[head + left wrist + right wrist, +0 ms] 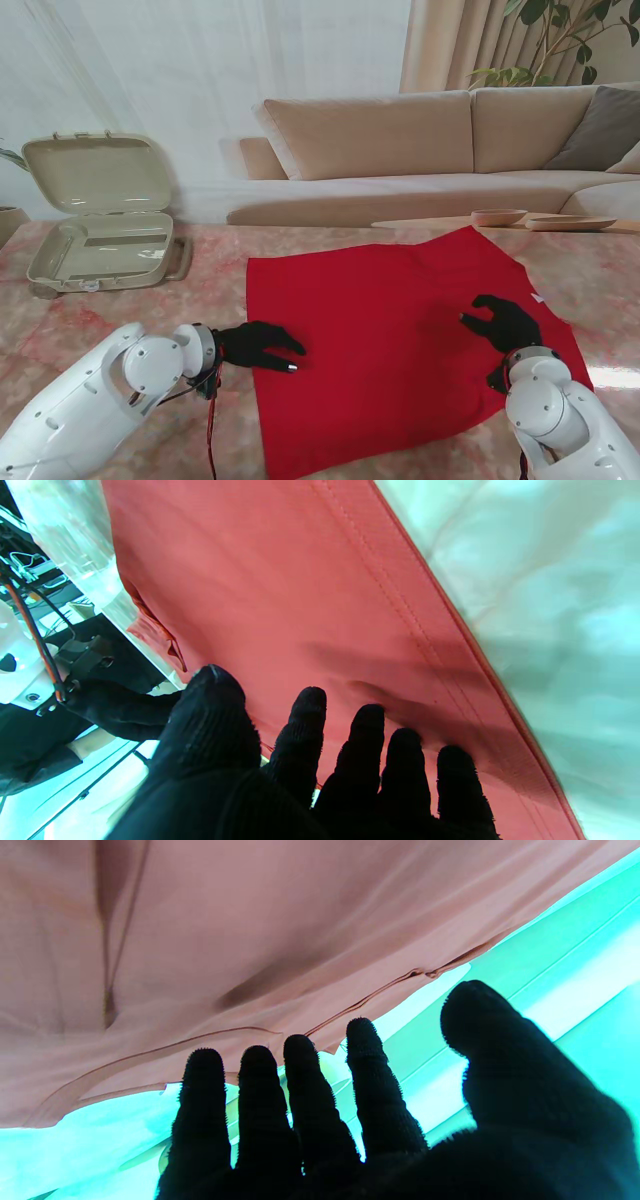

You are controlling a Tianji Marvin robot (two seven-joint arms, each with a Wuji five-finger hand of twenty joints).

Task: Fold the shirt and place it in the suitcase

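A home living room: a long beige sofa (420, 140) with a grey cushion (600, 125) stands behind the marble-patterned table (120, 310), backed by sheer white curtains (200, 60), beige drapes (450, 40) and a leafy houseplant (560, 30).

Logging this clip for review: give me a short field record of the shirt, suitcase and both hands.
shirt: red shirt, spread flat on the table
suitcase: beige suitcase, lid open, far left, nothing visible inside
left hand: left hand, fingers spread over the shirt's left edge
right hand: right hand, fingers apart, over the shirt's right side
packing: not begun
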